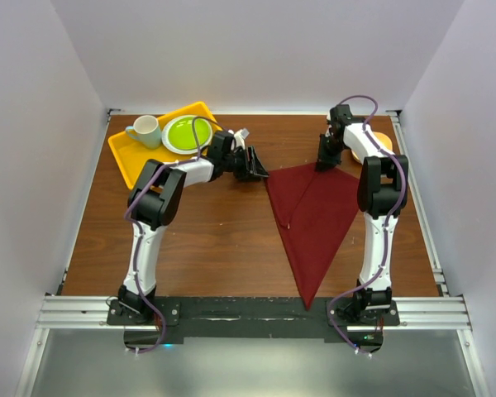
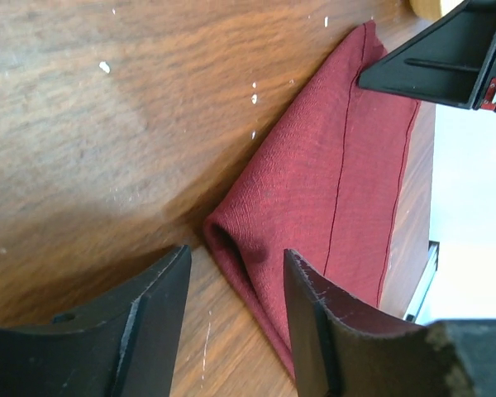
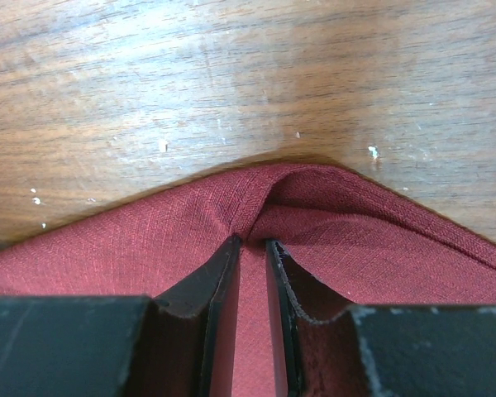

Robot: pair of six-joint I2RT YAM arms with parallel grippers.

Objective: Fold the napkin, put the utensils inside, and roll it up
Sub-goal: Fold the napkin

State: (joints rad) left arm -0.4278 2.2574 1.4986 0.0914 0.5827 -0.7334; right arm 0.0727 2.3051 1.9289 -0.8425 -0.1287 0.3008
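Top view: the dark red cloth napkin [image 1: 314, 215] lies folded into a triangle at centre right on the wooden surface [image 1: 207, 240].

Left wrist view: my left end effector [image 2: 236, 256] stands open, straddling one corner of the napkin without clamping it.

Right wrist view: my right end effector [image 3: 252, 241] pinches a raised ridge of cloth at lower centre.

I judge this to be the folding step. The next move calls for releasing and flattening the fold.

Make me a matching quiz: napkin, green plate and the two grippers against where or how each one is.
1. napkin
2. green plate
3. left gripper
4. right gripper

A. open, at a corner of the cloth
B. on the yellow tray
C. pinching a fold of cloth
D. folded into a triangle

Pairs: 1-D, 2-B, 3-A, 4-C
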